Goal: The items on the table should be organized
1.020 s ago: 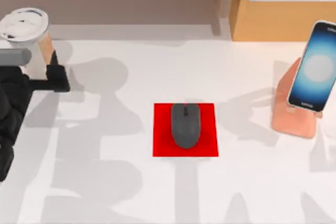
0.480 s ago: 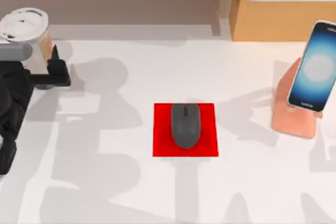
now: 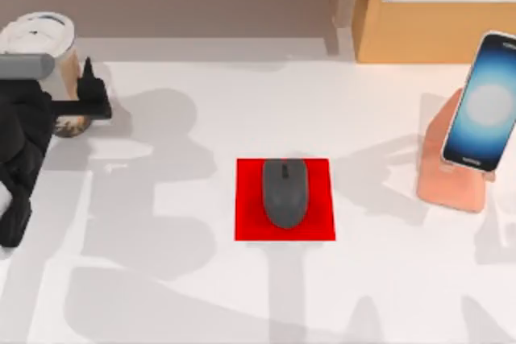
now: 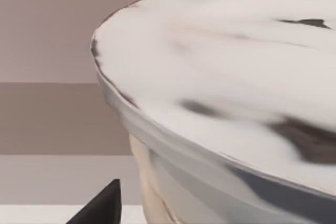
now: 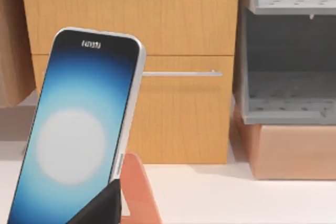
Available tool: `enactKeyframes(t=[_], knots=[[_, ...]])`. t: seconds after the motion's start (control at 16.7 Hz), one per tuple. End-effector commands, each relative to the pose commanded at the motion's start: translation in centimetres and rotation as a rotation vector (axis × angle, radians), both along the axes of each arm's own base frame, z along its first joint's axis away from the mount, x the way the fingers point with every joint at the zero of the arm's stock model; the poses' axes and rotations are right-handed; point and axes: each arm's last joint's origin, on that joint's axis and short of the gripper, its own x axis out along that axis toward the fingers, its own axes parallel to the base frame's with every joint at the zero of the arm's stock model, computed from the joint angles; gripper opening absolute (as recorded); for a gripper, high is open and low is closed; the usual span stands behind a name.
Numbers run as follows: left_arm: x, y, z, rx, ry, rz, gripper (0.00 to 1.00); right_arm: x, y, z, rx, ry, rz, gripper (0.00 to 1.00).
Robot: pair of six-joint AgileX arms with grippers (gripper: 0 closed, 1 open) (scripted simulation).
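White table [image 3: 201, 296], wooden cabinet [image 3: 435, 30] behind.

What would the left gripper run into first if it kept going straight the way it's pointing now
Most likely the milk tea cup. The left gripper sits at the table's left edge with the cup right against it, and the left wrist view shows the lid close ahead. Whether they already touch is unclear.

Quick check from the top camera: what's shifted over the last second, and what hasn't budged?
The left gripper has slid toward the table's far edge at the left; the arm has moved with it. Whether the fingers grip the cup cannot be told. The mouse on the red mat and the smartphone on its pink stand are unmoved.
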Motion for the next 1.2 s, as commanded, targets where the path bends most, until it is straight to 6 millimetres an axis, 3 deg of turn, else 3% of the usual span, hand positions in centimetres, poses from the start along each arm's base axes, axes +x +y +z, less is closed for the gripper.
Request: enactKeyframes(t=[0.78, 1.2], knots=[[0.00, 0.00, 0.00, 0.000, 0.000, 0.000, 0.02, 0.00, 0.00, 0.00, 0.000, 0.000, 0.000, 1.00], [0.00, 0.00, 0.00, 0.000, 0.000, 0.000, 0.00, 0.00, 0.00, 0.00, 0.000, 0.000, 0.000, 1.00]])
